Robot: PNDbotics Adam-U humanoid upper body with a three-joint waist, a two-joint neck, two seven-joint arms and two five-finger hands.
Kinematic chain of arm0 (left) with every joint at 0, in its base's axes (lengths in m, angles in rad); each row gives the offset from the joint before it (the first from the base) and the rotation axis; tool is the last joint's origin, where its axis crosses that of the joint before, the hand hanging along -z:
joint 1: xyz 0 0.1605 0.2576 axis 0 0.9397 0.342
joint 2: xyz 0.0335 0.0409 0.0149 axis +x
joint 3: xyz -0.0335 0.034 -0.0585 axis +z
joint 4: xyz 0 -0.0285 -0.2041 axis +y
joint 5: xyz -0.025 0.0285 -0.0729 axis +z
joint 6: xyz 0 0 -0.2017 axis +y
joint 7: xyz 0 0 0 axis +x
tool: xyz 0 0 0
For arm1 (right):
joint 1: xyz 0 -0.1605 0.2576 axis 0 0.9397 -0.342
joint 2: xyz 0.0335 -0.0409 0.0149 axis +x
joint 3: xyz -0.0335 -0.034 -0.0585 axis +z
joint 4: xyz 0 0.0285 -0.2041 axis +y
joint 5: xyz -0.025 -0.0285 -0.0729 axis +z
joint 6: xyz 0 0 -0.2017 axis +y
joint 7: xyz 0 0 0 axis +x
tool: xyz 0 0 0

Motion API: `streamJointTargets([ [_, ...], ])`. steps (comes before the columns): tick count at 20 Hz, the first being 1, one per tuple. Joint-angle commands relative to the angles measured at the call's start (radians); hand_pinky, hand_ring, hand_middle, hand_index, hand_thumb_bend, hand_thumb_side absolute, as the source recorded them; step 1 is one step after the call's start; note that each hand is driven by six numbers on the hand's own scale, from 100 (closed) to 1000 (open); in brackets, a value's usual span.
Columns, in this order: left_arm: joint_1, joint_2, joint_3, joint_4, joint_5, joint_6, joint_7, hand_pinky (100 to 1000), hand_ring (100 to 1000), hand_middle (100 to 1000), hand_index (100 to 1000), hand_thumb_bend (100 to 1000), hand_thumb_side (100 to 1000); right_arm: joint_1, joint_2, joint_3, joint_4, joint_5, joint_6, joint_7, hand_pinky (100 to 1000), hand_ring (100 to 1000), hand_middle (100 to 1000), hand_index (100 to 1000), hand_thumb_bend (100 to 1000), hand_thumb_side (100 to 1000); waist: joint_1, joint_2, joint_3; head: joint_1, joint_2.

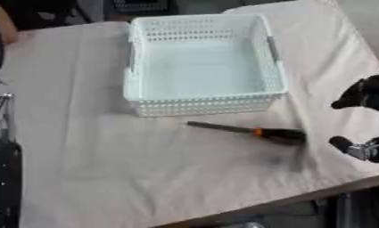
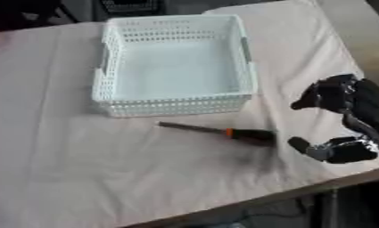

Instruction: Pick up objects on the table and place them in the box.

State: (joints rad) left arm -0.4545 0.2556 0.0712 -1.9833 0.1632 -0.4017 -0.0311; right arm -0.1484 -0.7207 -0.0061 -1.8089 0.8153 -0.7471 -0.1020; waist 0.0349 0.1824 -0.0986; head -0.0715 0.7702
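Left hand: can't spot it in either view, only dark arm hardware [image 1: 3,133] at the picture's left edge, well left of the basket.

White perforated plastic basket [image 2: 173,105] sits on the worktop [image 2: 59,151], which is covered in a pale beige cloth. Basket interior shows nothing but its own floor (grey handle strip visible on its right wall).

Screwdriver [image 2: 223,131] lies flat on the cloth just in front of the basket's near wall, apart from it, not touching. Metal shaft points left, toward the basket's front-left side; black handle with an orange collar is at the right end, roughly below the basket's front-right corner.

Right hand [image 2: 344,120] is right of the basket and just right of the screwdriver handle, near the worktop's front-right edge. Fingers spread apart: one dark finger group up high, level with the basket's front wall, the thumb lower, its tip close to the handle's end. Nothing between them; no contact with the screwdriver that I can see.
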Motion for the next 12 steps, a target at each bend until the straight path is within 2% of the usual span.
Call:
streamJointTargets([
  [1, -0.012, 0.001, -0.004, -0.017, 0.006, -0.001, -0.006, 677, 778, 820, 849, 172, 851, -0.026, -0.015, 0.002, 0.009, -0.022, -0.008, 0.021, 366, 498, 528, 687, 383, 535, -0.002, -0.014, 0.0, -0.012, 0.0],
  [12, -0.014, -0.006, -0.015, -0.017, 0.009, 0.007, -0.019, 678, 778, 820, 850, 169, 854, -0.117, 0.028, 0.051, 0.032, -0.123, -0.033, 0.135, 357, 493, 525, 697, 358, 542, 0.004, -0.014, 0.0, -0.015, 0.0],
])
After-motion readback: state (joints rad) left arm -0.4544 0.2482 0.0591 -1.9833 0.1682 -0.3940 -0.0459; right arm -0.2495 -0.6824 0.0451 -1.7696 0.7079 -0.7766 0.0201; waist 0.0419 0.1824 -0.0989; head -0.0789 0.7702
